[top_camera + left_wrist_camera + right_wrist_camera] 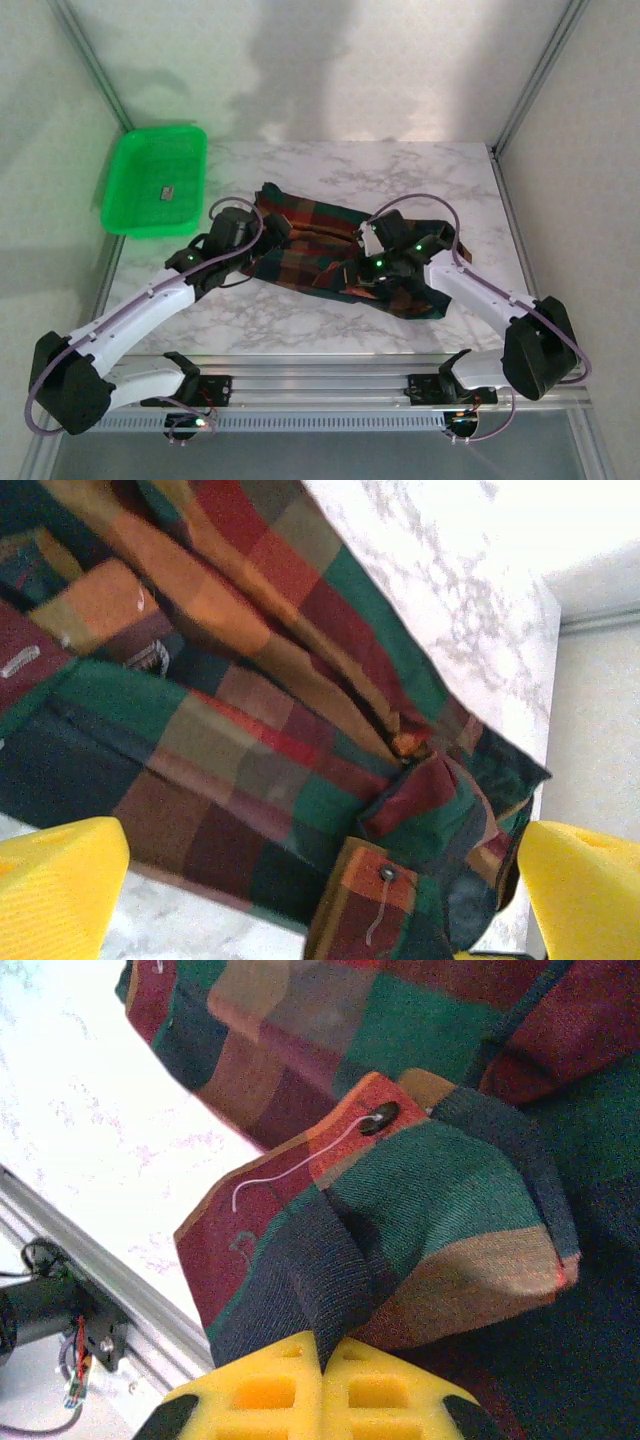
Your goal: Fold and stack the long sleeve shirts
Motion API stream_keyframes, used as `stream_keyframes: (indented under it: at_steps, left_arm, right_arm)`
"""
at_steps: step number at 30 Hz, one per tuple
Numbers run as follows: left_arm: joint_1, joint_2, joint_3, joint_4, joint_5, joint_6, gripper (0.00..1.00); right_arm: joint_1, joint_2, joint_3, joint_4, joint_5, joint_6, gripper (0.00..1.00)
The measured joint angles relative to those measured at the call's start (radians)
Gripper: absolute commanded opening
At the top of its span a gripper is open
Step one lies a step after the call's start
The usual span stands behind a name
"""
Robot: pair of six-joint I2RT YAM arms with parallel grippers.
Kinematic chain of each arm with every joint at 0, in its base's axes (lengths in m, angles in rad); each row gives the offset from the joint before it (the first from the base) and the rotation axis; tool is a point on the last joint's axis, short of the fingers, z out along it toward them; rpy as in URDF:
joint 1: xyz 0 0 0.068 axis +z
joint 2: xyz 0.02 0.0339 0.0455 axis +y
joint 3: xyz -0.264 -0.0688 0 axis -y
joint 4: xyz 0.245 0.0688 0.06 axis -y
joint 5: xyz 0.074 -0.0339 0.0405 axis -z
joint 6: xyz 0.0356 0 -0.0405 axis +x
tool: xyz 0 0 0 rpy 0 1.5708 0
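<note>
The shirt (310,255) lies bunched, its buttoned cuff pinched in the shut right gripper (322,1360), one end under the left gripper (320,880), spread wide and empty. This looks like flattening before folding; next the left should clamp cloth.

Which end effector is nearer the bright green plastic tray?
Left. The left end effector hangs open at the plaid cloth shirt's edge nearest the bright green plastic tray; the right end effector pinches a cuff at the shirt's middle.

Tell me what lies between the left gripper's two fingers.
The plaid shirt, a cuff with a button nearest, lies between the open fingers of the left gripper, seen in the left wrist view.
</note>
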Motion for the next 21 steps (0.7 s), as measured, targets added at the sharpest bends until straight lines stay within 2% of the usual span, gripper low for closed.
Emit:
stream_keyframes:
  at_steps: [2,6,10,13,16,21]
  left_arm:
    - [-0.037,-0.003,-0.010,-0.004,-0.006,-0.001,1.00]
    - [-0.114,-0.008,-0.012,-0.043,-0.035,0.000,1.00]
    - [-0.146,-0.038,-0.033,-0.049,-0.083,-0.004,1.00]
    - [-0.181,-0.040,-0.035,-0.061,-0.121,-0.004,1.00]
    - [-0.240,-0.022,-0.018,-0.091,-0.161,0.012,1.00]
    - [-0.418,0.138,0.154,-0.177,-0.239,0.164,1.00]
  right_arm:
    - [0.033,0.012,-0.013,0.023,-0.016,0.006,0.11]
    - [0.088,0.030,-0.044,0.051,-0.056,0.007,0.25]
    - [0.117,0.032,-0.064,0.042,-0.091,0.006,0.51]
    - [0.112,0.011,-0.064,0.003,-0.085,0.000,0.62]
    - [0.040,-0.044,-0.043,-0.082,-0.058,0.005,0.68]
    - [-0.203,-0.117,0.085,-0.274,0.066,0.012,0.74]
